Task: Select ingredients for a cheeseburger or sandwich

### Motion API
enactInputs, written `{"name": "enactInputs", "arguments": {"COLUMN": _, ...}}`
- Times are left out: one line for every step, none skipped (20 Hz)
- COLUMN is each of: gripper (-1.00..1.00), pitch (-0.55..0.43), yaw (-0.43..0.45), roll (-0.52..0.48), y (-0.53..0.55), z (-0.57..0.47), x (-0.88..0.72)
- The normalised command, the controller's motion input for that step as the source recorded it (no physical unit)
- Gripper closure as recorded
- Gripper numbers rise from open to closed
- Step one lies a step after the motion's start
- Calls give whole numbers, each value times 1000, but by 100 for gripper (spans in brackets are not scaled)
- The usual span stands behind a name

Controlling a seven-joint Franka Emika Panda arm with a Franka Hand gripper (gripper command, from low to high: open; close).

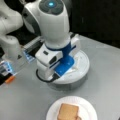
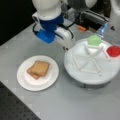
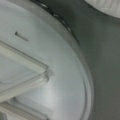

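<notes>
A small stack of tan-brown bread slices (image 1: 68, 112) (image 2: 39, 68) lies on the white round plate (image 1: 87, 110) (image 2: 51, 77) in both front views; the top slice sits askew on the lower one. No patty or cheese shows. My gripper (image 2: 66, 47) reaches down above the rim of the white round divided tray (image 1: 83, 63) (image 2: 75, 68) (image 3: 75, 82), beside the plate. In a front view the arm's hand (image 1: 62, 62) covers the fingers. The wrist view shows the tray's rim and ribs, the table and the plate's edge, with no fingers and nothing held in sight.
A green piece (image 2: 94, 40) and a red piece (image 2: 113, 50) lie in the tray's far compartments. An orange item (image 1: 10, 79) (image 2: 81, 28) and the robot's base stand behind the tray. The grey table (image 2: 75, 105) ends at a dark perforated strip (image 2: 10, 107).
</notes>
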Motion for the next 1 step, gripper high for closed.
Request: {"name": "enactInputs", "arguments": {"gripper": -100, "pitch": -211, "yaw": -61, "roll": -257, "y": 208, "z": -183, "x": -262}}
